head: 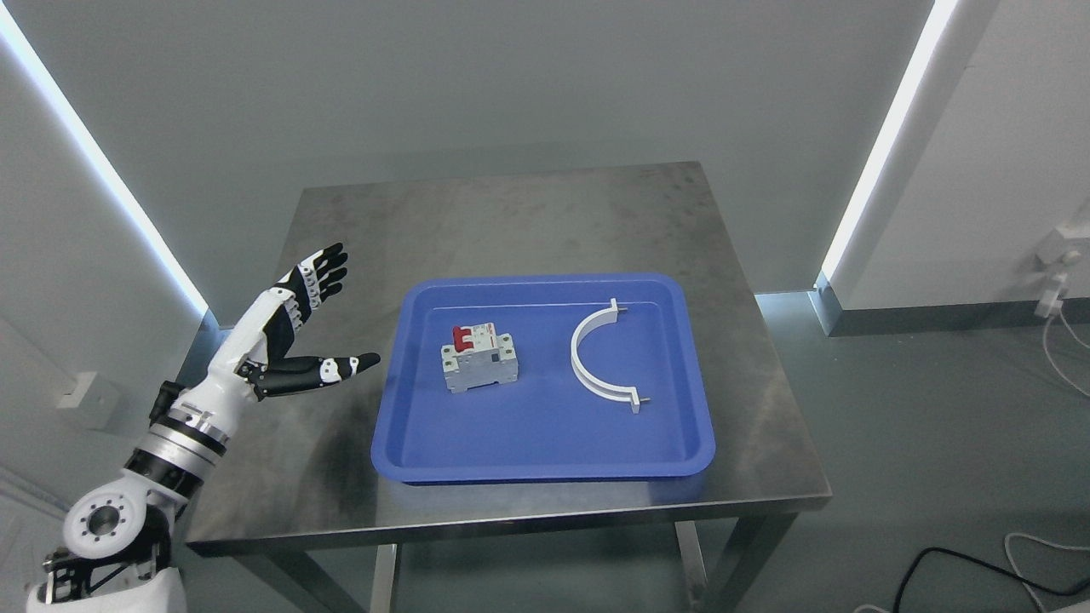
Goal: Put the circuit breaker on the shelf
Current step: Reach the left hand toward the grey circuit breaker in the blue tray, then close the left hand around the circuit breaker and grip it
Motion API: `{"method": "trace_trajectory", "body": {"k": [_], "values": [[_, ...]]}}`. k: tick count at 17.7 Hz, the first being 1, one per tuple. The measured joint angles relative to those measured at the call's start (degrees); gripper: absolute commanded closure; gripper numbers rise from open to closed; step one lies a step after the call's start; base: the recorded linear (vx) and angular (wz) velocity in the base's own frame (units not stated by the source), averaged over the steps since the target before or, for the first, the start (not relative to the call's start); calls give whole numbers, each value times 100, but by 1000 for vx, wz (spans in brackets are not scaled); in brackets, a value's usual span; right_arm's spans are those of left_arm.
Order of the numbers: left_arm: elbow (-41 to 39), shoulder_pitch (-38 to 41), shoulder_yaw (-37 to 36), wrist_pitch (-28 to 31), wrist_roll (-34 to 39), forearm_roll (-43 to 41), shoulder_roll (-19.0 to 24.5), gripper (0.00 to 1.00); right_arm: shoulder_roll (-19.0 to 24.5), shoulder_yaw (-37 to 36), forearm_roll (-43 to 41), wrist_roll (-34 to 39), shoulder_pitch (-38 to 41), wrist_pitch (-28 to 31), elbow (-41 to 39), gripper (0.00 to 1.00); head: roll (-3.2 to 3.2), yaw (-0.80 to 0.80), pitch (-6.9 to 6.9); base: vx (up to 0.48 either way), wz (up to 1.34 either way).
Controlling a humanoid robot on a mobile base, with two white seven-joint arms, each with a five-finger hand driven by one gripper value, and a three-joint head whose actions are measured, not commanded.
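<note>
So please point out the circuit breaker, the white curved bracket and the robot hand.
circuit breaker (479, 358): head view, on its grey body.
white curved bracket (582, 364): head view, on the arc's middle.
left robot hand (294, 328): head view, on the palm.

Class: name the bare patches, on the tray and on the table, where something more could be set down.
Tray: its front strip, and the gap between circuit breaker and white curved bracket. Steel table: the wide stretch behind the tray. Its left strip is tighter, with the open left hand over it.

White curved bracket (596, 358) in blue tray (545, 451)
</note>
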Motion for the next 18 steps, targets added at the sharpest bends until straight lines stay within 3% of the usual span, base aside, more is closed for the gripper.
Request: {"method": "trace_trajectory", "body": {"k": [10,18], "values": [[-3,-327,-1018,591,-285,-548,348,5,0,0,0,0,-1,0,0,0,0,0,0,-2,0],[-15,-600,-1590,1194,-327,-811,326,12,0,0,0,0,-1,0,0,0,0,0,0,4,21]]}}
